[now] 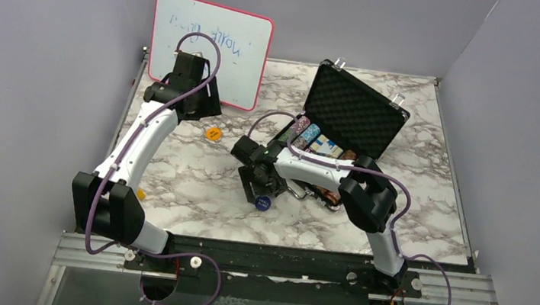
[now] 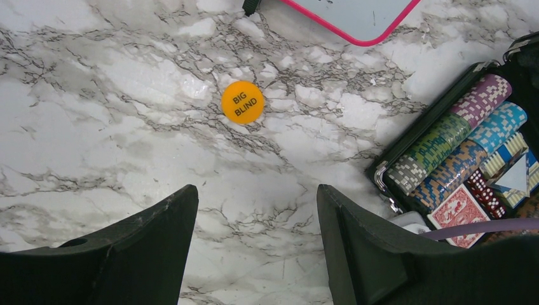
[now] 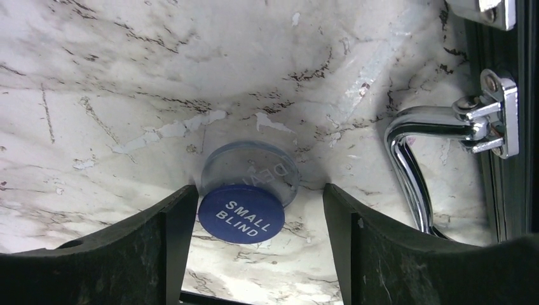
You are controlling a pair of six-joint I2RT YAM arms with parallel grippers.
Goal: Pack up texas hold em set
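Case: black hard case (image 1: 346, 134) stands open at 2 o'clock from the table's middle, its foam-lined lid raised toward 12.
Table: marble-patterned table (image 1: 193, 190) carries everything.
Chips: striped chip stacks (image 2: 454, 146) lie on their sides in rows at the case's 9 o'clock end, touching one another.
Cards: red-backed cards (image 2: 459, 210) lie inside the case, just beside the chips at their 5 o'clock in the left wrist view.
Dice: small red dice (image 2: 486, 190) sit between the cards and the chips.
Handle: metal handle (image 3: 413, 162) hangs on the case's front wall, at 3 o'clock in the right wrist view.
Orange button: orange button (image 2: 242, 101), marked BIG BLIND, lies flat on the marble at 9 o'clock from the case, well apart from it.
Blue button: blue button (image 3: 241, 214), marked SMALL BLIND, is on the table at the case's 7 o'clock, near the handle.
Disc: clear round disc (image 3: 254, 166) with mirrored lettering shows at 12 o'clock of the blue button, partly covered by it.
Left gripper: left gripper (image 2: 256, 187) is released, jaws wide with only bare marble between them; the orange button lies at its 12 o'clock, apart.
Right gripper: right gripper (image 3: 259, 189) is released, straddling the blue button; the button's edge meets one finger, with a clear gap to the other.
Whiteboard: pink-framed whiteboard (image 1: 210, 46) leans at 11 o'clock, behind the left arm.
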